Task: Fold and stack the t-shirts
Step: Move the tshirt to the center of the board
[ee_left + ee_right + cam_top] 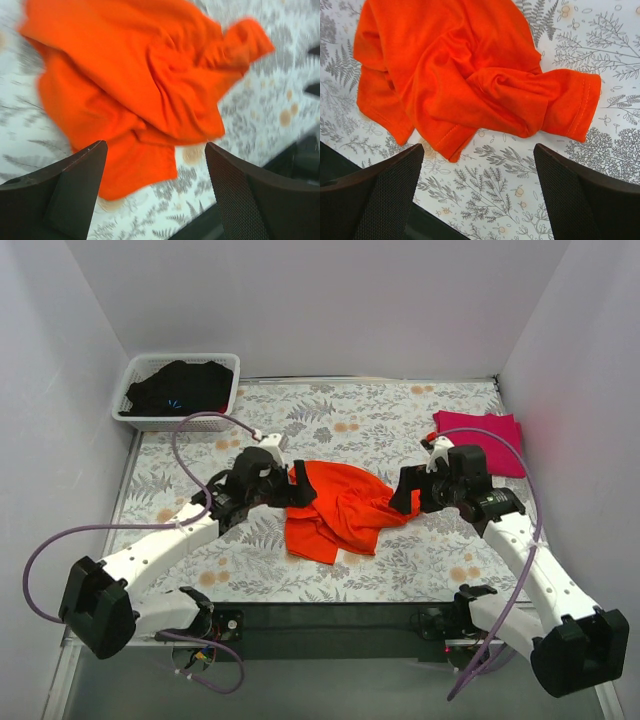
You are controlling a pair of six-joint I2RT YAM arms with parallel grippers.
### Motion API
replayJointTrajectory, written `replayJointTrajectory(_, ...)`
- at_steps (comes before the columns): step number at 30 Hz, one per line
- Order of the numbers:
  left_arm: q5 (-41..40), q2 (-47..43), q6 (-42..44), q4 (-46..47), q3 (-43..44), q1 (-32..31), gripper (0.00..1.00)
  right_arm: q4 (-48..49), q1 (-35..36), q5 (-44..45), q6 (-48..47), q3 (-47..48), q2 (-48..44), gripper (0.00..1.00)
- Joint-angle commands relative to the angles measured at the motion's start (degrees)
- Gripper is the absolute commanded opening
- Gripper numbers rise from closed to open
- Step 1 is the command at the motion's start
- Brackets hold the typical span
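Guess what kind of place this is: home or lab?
Probably a lab robot cell, not a home: plain white walls box in a table under a leaf-print cloth, a left arm and right arm are bolted at its near edge, and a white basket holds dark clothing.

One orange shirt (335, 510), one pink shirt (480, 428), two in all. One basket (135, 418) holding one black cloth (180, 388). Two grippers: left gripper (300, 486), right gripper (403, 492). One table (400, 420).

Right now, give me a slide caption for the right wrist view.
Open right gripper hovers over a crumpled orange t-shirt on the fern-print table.
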Motion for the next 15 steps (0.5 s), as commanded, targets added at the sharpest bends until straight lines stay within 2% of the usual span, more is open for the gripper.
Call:
replayJointTrajectory(1,-0.6,3.1,2.2,-7.8,0.0,-8.1,0.73,0.4,0.4,-0.4,0.4,-0.4,3.2,0.8)
replayJointTrajectory(2,-1.5,4.2,2.2,-8.9,0.1,-12.0,0.73,0.5,0.4,-0.7,0.4,-0.4,4.1,0.79)
replayJointTrajectory(5,-5.2,8.9,2.2,-10.1,1.1,-17.2,0.72,1.7,0.4,-1.9,1.0,-1.2,6.9,0.75)
replayJointTrajectory(15,-9.9,22.8,1.9,-14.1,8.5,-23.9,0.62,4.0,0.5,-1.1,1.9,-4.9,9.9,0.72)
